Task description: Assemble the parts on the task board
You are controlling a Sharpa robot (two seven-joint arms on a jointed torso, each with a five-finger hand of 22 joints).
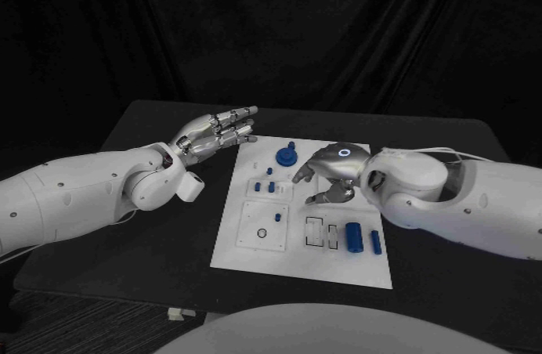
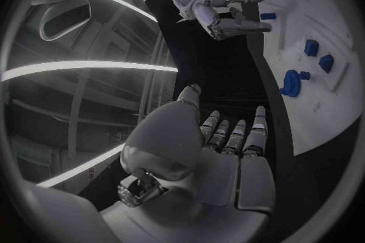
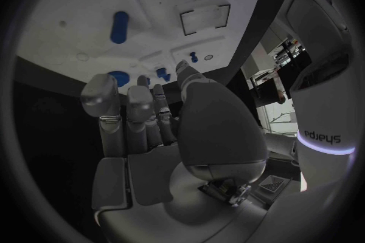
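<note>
- The task board (image 1: 254, 248), a flat white rectangular plate, lies mid-surface on the matte black surface (image 1: 440, 142).
- Small glossy blue parts (image 1: 353, 236) rest on it: two cylinders on their sides near its right edge, a round knobbed piece (image 1: 286, 157) at its far edge, and several small pegs.
- Right hand (image 1: 331, 174), silver metal, hovers over the board's far right, fingers (image 3: 103, 97) loosely spread, holding nothing.
- Left hand (image 1: 217, 132) hangs beyond the board's far left corner, fingers (image 2: 257, 127) straight, empty.

You have a black worktop (image 1: 158, 268) under everything, its corners rounded at about 10 and 2 o'clock in the head view. Behind it, from 9 through 12 to 3 o'clock, a black curtain (image 1: 339, 41) hangs in folds. Down at about 7 o'clock, just off the worktop's near edge, a small pale object (image 1: 178, 314) lies on the floor; you can't tell what it is.
</note>
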